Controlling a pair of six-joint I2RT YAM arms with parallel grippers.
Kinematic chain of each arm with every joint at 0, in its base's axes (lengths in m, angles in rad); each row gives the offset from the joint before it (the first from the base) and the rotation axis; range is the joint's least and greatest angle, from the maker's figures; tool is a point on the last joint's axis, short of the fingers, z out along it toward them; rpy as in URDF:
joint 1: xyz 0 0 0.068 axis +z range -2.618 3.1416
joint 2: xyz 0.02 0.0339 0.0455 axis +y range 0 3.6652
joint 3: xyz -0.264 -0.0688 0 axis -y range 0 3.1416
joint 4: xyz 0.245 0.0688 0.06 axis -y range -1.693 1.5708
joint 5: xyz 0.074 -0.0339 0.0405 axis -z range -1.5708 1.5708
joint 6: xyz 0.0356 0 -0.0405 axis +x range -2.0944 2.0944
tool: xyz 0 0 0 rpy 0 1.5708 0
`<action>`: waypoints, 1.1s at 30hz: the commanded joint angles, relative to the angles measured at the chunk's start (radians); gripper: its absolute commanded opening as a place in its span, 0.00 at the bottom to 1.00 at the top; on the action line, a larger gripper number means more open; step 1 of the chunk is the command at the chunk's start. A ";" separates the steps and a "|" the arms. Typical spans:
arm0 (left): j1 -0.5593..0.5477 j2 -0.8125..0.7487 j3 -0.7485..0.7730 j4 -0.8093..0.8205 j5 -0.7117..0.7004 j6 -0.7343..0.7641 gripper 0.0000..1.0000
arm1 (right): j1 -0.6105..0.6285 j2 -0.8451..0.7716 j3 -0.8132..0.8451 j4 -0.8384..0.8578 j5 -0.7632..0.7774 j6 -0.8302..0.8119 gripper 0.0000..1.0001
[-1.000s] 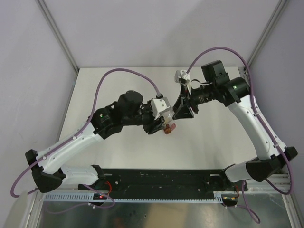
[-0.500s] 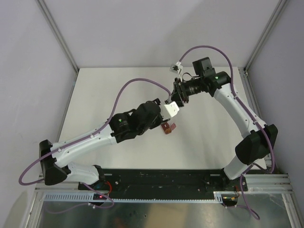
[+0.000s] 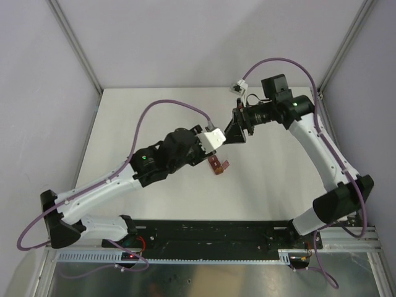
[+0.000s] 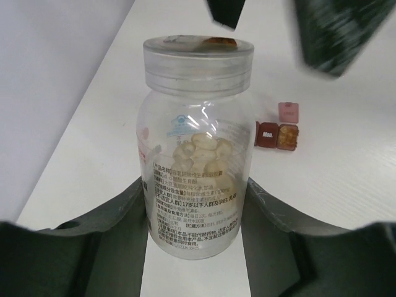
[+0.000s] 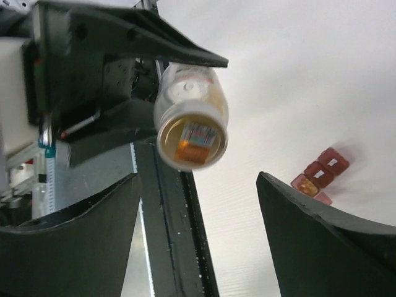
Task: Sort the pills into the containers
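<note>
Left gripper [image 4: 195,185] is clamped on the body of a clear bottle [image 4: 198,142]. Its cap [image 4: 198,62] is on and faces the right gripper [image 5: 197,179]. The right gripper's jaws are wide apart and hold nothing. It sits just in front of the cap, not around it.

The pill organizer [image 4: 276,133] sits on the counter [image 4: 346,161], below and beyond the bottle and apart from both grippers. One lid is flipped open, and one compartment holds orange pills [image 4: 288,138]. Pale tablets [image 4: 201,154] are visible in the bottle.

Risks as I see them:
- Cap grab: the right-wrist view shows the cap above the jaws' centre line. Closing from there would likely pinch the cap's edge or miss it and shove the bottle.
- Torque: the left grip is on smooth round plastic. If the cap is tight, the bottle may spin in the jaws instead of unscrewing.
- Spill: the bottle looks tilted well off upright, though I can't tell how far. If the cap comes off at that angle, tablets will run onto the counter.
- Pour: the compartments are tiny next to the bottle mouth. An unmetered tip would overfill or scatter, and a low pass could knock the light organizer or snap its lid shut.
</note>
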State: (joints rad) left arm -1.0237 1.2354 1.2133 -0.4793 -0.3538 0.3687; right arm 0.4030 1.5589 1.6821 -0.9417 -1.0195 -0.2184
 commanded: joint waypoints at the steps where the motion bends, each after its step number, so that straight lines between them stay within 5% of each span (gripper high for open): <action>1: 0.061 -0.082 0.036 0.001 0.266 -0.048 0.00 | -0.003 -0.141 0.009 -0.030 0.042 -0.099 0.82; 12: 0.192 -0.055 0.125 -0.148 0.885 -0.130 0.00 | 0.119 -0.218 0.079 -0.156 0.116 -0.309 0.82; 20: 0.217 -0.028 0.154 -0.170 1.031 -0.159 0.00 | 0.170 -0.211 0.092 -0.178 0.133 -0.347 0.81; 24: 0.218 -0.021 0.158 -0.176 1.030 -0.160 0.00 | 0.175 -0.205 0.097 -0.182 0.118 -0.346 0.68; 28: 0.218 -0.016 0.159 -0.177 1.010 -0.157 0.00 | 0.175 -0.198 0.095 -0.181 0.109 -0.336 0.42; 33: 0.218 -0.007 0.178 -0.177 0.953 -0.164 0.00 | 0.170 -0.183 0.083 -0.168 0.112 -0.300 0.21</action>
State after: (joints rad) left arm -0.8108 1.2232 1.3262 -0.6754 0.6289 0.2272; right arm 0.5735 1.3594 1.7382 -1.1267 -0.9043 -0.5472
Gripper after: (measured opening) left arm 0.565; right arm 0.370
